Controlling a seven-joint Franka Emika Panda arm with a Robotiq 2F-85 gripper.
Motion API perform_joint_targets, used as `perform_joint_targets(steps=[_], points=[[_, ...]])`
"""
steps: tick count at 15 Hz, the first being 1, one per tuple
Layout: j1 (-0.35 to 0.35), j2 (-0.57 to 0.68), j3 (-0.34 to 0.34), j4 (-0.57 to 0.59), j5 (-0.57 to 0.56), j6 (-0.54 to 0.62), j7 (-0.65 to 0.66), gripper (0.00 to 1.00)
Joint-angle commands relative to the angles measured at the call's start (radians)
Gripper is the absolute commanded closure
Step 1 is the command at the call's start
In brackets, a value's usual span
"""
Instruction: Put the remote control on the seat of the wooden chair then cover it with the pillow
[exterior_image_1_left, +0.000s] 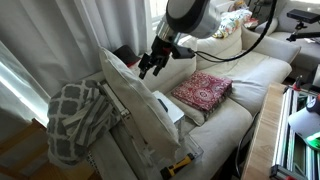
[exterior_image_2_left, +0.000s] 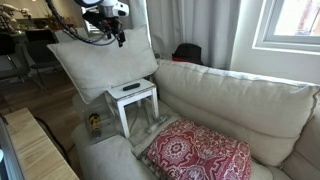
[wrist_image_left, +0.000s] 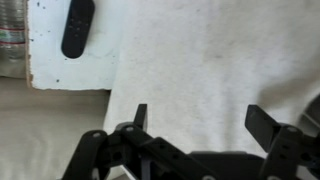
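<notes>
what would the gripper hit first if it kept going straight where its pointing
Most likely the pillow: in the wrist view it fills the space straight ahead of the open gripper. The remote control lies off to one side on the chair seat. How close is unclear.

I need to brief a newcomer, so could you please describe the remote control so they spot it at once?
Start at the cream sofa; a small white chair stands at its end. On the seat lies the remote control, a slim dark bar near the edge of the big cream pillow. It is the only dark thing on that white seat.
</notes>
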Motion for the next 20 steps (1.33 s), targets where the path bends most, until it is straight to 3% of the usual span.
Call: perform_joint_targets(steps=[1,4,9,13,20], points=[[-0.014,-0.142,0.029,-0.002,0.175,-0.203,-0.109,0.00],[0.116,-0.177,-0.106,0.019,0.197,-0.289,-0.057,0.00],[0.303,-0.141,-0.267,0.044,0.216,-0.208,-0.024,0.00],[0.377,-0.101,-0.312,0.064,0.235,-0.150,-0.030,0.00],[0.468,-0.029,-0.362,0.077,0.104,-0.037,0.063,0.00]])
